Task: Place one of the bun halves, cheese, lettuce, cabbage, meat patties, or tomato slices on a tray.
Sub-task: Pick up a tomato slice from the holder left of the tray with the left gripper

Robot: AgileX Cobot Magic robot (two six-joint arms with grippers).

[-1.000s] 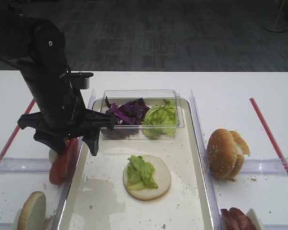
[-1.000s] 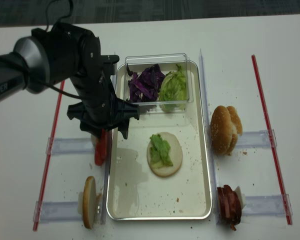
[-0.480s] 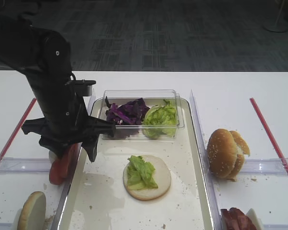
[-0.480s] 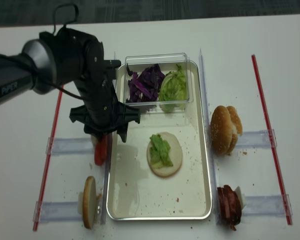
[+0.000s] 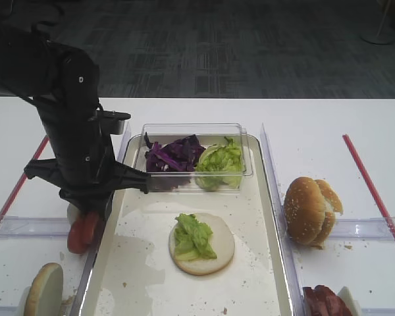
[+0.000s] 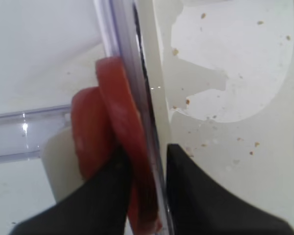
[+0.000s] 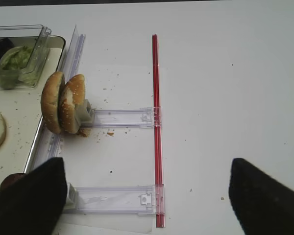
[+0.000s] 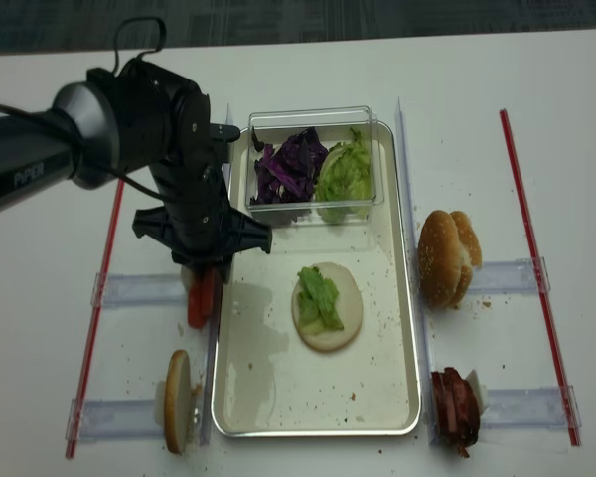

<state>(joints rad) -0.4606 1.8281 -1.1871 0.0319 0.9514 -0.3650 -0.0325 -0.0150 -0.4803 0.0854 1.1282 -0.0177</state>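
Two upright tomato slices (image 6: 105, 122) stand in a holder just outside the silvery tray's left rim (image 6: 118, 44). My left gripper (image 6: 147, 152) has come down over them: one finger presses the outer face of the nearer slice, the other is at its tray-side face, above the rim, so only the slice is between the jaws. From above, the gripper covers only the far end of the slices (image 5: 84, 232), (image 8: 198, 301). A bun half (image 5: 220, 249) topped with lettuce (image 5: 193, 237) lies on the tray (image 5: 253, 197). My right gripper (image 7: 147, 196) is open over bare table. No cheese shows.
A clear tub (image 5: 197, 129) at the tray's far end holds purple cabbage (image 5: 174, 155) and lettuce (image 5: 218, 161). Bun halves (image 5: 309, 210) stand right of the tray and another (image 5: 43, 289) at front left. Meat patties (image 8: 455, 407) sit at front right. Red strips (image 7: 157, 122) edge the workspace.
My left gripper sank lower onto the tomato slices beside the tray rim and its jaws drew in from wide to narrow. The food on the tray stayed put.
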